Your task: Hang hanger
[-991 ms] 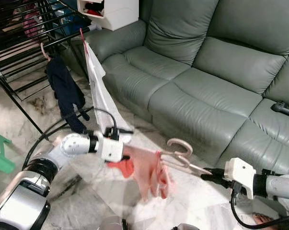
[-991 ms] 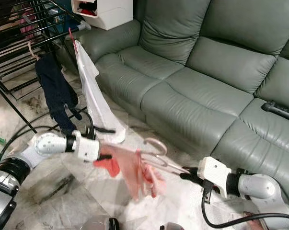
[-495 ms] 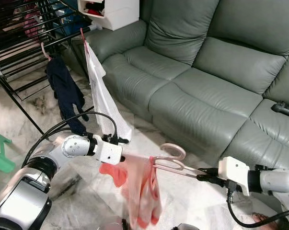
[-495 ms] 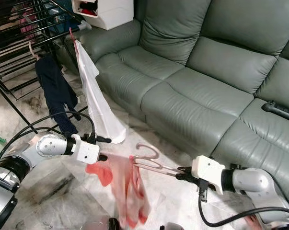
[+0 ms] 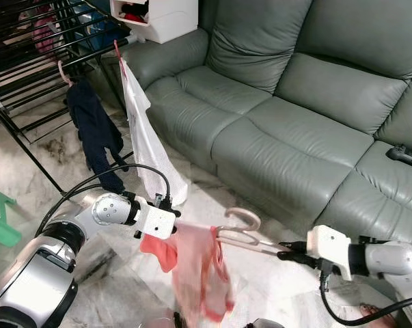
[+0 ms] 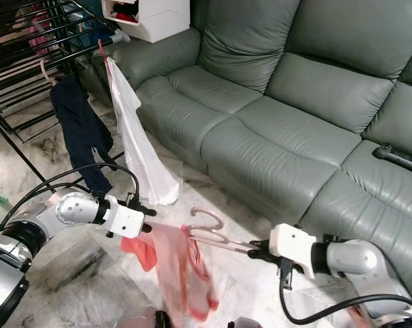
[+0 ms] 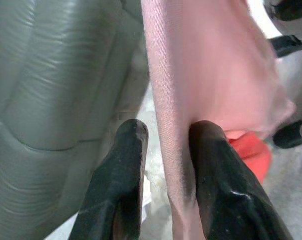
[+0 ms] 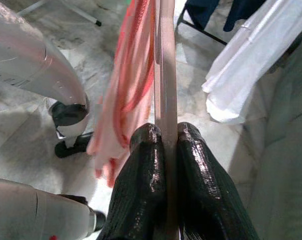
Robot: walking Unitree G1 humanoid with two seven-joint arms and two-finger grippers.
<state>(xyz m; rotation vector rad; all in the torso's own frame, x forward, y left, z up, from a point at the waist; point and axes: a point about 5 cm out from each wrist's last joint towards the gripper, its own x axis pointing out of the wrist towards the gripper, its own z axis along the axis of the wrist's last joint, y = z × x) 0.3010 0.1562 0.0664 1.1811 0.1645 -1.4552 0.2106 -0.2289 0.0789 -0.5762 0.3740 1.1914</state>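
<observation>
a thin pale pink hanger (image 5: pixel 243 232), with a rounded hook, is held level in front of the grey-green leather sofa (image 5: pixel 287 116), above the marbled floor (image 5: pixel 124 273). a soft pink garment (image 5: pixel 199 270) with a coral-red part droops from it in loose folds, its lower edge blurred. the right tool (image 5: pixel 282 254) is on the end of the hanger farther from the drying rack; in the right wrist view its two glossy black fingers (image 8: pixel 145 165) are pressed together on the flat hanger arm. the left tool (image 6: pixel 148 211) is at the end nearer the rack; in the left wrist view its fingers (image 7: pixel 128 150) stand slightly apart with a fold of the pink cloth between them, and whether they touch the hanger itself cannot be made out under the fabric.

beside the sofa's arm stands a black wire drying rack (image 5: pixel 35 48), cut off by the frame edge, with a limp white garment (image 5: pixel 147 140) and a dark navy one (image 5: pixel 96 133) hanging from its rail.

compared with a second ago, the pink garment hangs longer and straighter below the hanger instead of bunched, and the left tool sits a little lower.
</observation>
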